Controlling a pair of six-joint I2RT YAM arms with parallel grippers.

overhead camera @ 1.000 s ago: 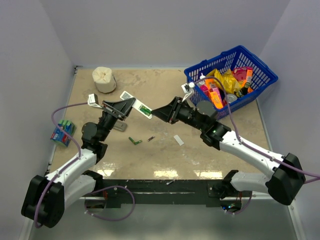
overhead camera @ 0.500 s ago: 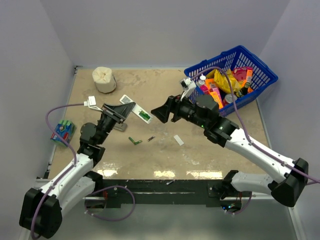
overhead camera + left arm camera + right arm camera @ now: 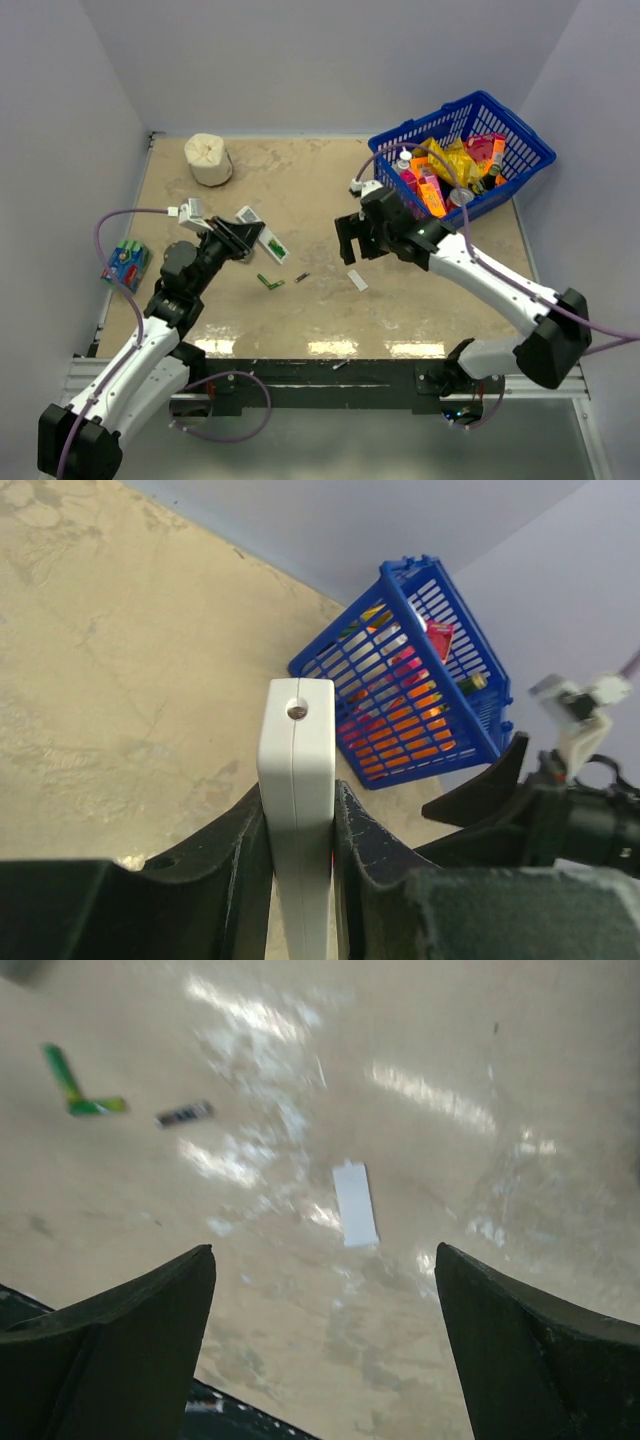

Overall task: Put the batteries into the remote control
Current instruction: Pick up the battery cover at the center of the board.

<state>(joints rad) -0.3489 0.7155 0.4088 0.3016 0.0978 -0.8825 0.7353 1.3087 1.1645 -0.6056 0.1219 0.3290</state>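
My left gripper is shut on the white remote control and holds it off the table by its flat sides. A green cell shows in its open back. In the left wrist view the remote control stands edge-on between the left gripper's jaws. My right gripper is open, empty and pointing down at the table. Below it lie the white back cover, two green batteries in an L, and a dark battery. From above, the green batteries lie under the remote.
A blue basket full of colourful packets stands at the back right. A white roll sits at the back left. A shrink-wrapped pack of green cells lies near the left edge. The right gripper shows beside the remote.
The right gripper has opened, drawn away from the remote and turned down toward the table near the cover. The left arm has pulled the remote slightly back and lower.
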